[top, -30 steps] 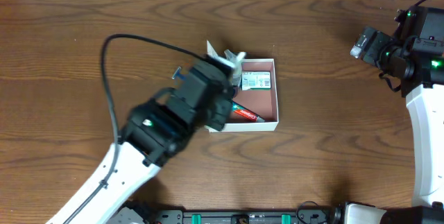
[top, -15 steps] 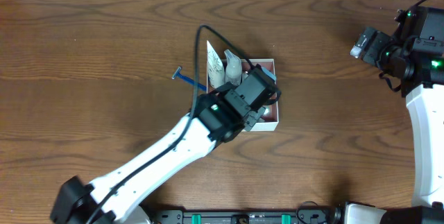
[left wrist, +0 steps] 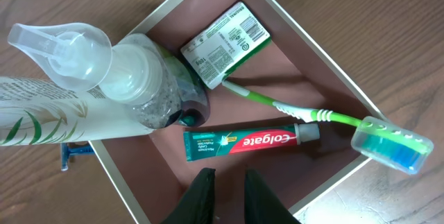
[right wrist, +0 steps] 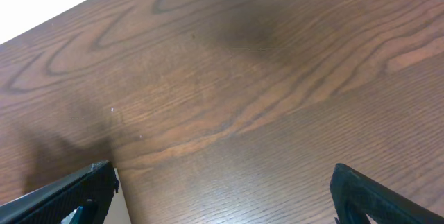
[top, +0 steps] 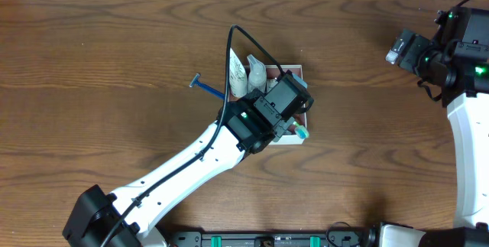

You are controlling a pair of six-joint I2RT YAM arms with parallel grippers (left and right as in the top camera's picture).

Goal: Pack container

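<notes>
The container (left wrist: 316, 68) is a shallow white box with a reddish-pink inside, seen at mid-table (top: 294, 68) in the overhead view. In it lie a green-and-white soap box (left wrist: 225, 44), a Colgate toothpaste tube (left wrist: 250, 143) and a green toothbrush (left wrist: 305, 111) whose capped blue head rests on the rim. A clear spray bottle (left wrist: 139, 85) and a white tube (left wrist: 41, 113) lean over the back wall. My left gripper (left wrist: 229, 177) hovers over the box floor (top: 284, 128), shut to a narrow gap with nothing in it. My right gripper (right wrist: 222, 196) is wide open over bare wood.
A blue razor (left wrist: 73, 151) lies on the table just outside the box's left wall (top: 205, 86). The left arm's black cable loops above the box. The right arm (top: 428, 56) stays at the far right edge of the wooden table.
My left arm swung right, from beside the box to over it. The toothbrush's capped head now shows at the box's front right corner. The right arm has not moved.
</notes>
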